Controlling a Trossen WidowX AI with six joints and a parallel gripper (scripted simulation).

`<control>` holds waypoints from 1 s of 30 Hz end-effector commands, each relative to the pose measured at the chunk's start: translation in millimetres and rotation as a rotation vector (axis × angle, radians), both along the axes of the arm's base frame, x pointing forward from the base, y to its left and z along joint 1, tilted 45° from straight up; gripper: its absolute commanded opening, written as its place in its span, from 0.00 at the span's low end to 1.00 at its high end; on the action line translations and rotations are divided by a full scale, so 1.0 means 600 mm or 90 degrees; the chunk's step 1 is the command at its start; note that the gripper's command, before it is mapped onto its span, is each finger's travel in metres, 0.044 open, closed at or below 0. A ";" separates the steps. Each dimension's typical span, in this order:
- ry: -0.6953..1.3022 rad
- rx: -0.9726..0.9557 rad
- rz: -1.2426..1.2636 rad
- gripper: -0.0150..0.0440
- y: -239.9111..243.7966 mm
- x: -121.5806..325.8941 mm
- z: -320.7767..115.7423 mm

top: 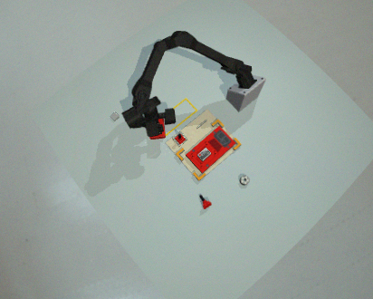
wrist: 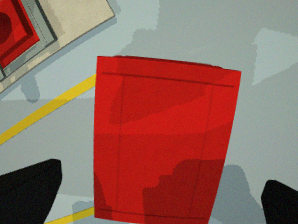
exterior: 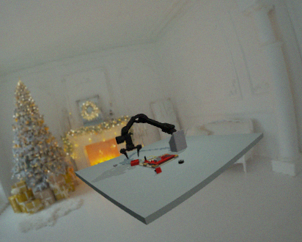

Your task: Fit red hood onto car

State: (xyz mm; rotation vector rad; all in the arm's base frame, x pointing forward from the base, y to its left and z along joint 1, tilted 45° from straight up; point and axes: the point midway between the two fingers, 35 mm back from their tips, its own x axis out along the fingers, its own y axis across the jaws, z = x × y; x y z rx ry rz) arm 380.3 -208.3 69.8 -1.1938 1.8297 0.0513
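Observation:
The hood (top: 160, 135) (exterior: 135, 162) (wrist: 155, 110) is a red shell lying roof up on the table, beside the jig board and over one end of the yellow outline. My gripper (top: 162, 122) (exterior: 133, 157) (wrist: 165, 184) is open above it. In the wrist view a black fingertip stands on each side of the hood, with a gap on both sides. The red chassis (top: 196, 161) (exterior: 166, 160) sits between orange corners on the beige jig board (top: 209, 118) (wrist: 82, 22). The engine block (top: 204, 154) shows as a small grey-white patch on its deck. The pegs are too small to make out, and the hood's corner holes are not visible.
A small red part with a black stem (top: 179, 138) stands in a grey nest on the board. Another red part with a black stem (top: 206, 204) (exterior: 158, 170), a wheel (top: 246, 179) (exterior: 180, 161) and a small grey block (top: 114, 116) lie on the table.

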 end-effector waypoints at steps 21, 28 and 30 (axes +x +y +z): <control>0.006 -0.002 0.000 1.00 -0.020 -0.007 -0.022; 0.006 -0.002 0.000 1.00 -0.026 -0.008 -0.027; 0.006 -0.002 0.000 1.00 -0.028 -0.009 -0.028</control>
